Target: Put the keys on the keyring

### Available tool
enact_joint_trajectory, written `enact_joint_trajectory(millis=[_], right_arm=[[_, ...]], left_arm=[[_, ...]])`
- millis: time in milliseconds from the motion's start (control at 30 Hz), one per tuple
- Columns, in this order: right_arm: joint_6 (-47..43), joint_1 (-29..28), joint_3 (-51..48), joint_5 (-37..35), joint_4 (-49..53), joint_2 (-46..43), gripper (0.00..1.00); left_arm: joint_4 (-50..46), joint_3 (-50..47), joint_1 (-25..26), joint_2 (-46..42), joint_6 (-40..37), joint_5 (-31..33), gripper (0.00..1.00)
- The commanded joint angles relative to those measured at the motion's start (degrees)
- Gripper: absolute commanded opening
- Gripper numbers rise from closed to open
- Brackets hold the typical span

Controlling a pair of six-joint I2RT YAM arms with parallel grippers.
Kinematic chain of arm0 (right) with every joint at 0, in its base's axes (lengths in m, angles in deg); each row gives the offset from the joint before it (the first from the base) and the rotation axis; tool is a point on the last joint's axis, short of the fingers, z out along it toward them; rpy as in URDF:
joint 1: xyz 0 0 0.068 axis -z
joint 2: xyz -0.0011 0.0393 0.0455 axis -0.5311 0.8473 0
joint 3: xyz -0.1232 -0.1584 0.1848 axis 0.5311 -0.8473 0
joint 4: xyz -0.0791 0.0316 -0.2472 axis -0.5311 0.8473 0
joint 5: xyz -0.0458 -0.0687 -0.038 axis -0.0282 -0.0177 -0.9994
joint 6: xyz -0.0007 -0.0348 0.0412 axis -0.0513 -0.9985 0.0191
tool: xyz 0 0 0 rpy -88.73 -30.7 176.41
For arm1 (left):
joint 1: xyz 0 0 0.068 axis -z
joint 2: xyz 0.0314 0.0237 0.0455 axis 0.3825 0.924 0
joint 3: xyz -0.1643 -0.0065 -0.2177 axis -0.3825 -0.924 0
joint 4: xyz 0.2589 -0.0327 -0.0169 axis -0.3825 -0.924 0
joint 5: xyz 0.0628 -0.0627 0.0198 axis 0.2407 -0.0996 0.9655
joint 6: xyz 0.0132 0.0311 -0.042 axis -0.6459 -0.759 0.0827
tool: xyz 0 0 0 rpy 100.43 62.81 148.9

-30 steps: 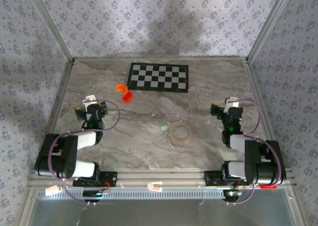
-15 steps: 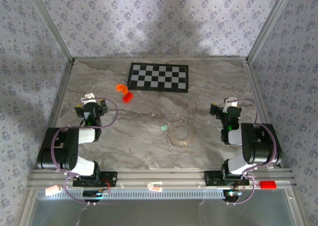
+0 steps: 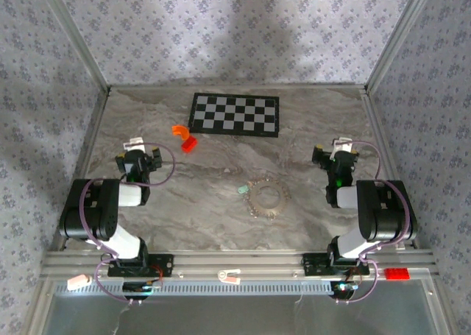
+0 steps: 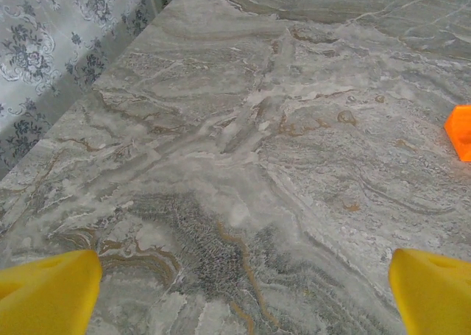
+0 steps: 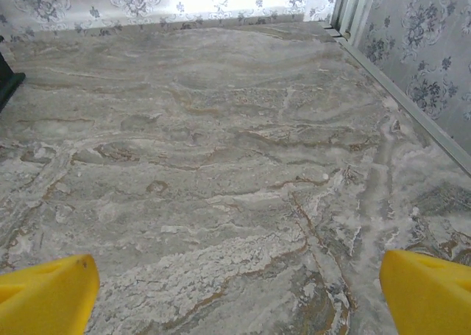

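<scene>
A thin silvery-grey beaded chain loop (image 3: 252,200) lies flat on the grey marbled stone worktop (image 3: 221,224), a little right of the middle and nearer the arms' bases than the far wall. A tiny pale teal-green flat key (image 3: 242,190) rests just beside the loop's left edge; whether the two touch is too fine to tell from above. Farther back, a black-and-white checkerboard card (image 3: 235,114) lies flat near the far edge, with an orange curved plastic piece (image 3: 179,131) and a small red piece (image 3: 189,145) close together off its near left corner. The left arm (image 3: 110,210) is folded back on the left side of the worktop and the right arm (image 3: 375,213) on the right side, both well apart from the key and the loop. In the left wrist view the yellow left fingers (image 4: 48,291) stand wide apart over bare stone with nothing between them, and the orange piece shows at the right edge. In the right wrist view the yellow right fingers (image 5: 430,291) are likewise spread wide and hold nothing.
</scene>
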Motion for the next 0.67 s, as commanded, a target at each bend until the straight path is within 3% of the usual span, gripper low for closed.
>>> enact_joint_trajectory(millis=[0, 633], right_arm=[[-1.64, -0.93, 1.67, -1.74, 2.0, 0.72, 1.0], [-1.65, -0.86, 1.72, -1.12, 2.24, 0.8, 1.0]], left_arm=[[1.49, 0.64, -0.29, -0.29, 0.06, -1.12, 1.0], [1.47, 0.68, -0.27, -0.29, 0.05, -1.14, 1.0]])
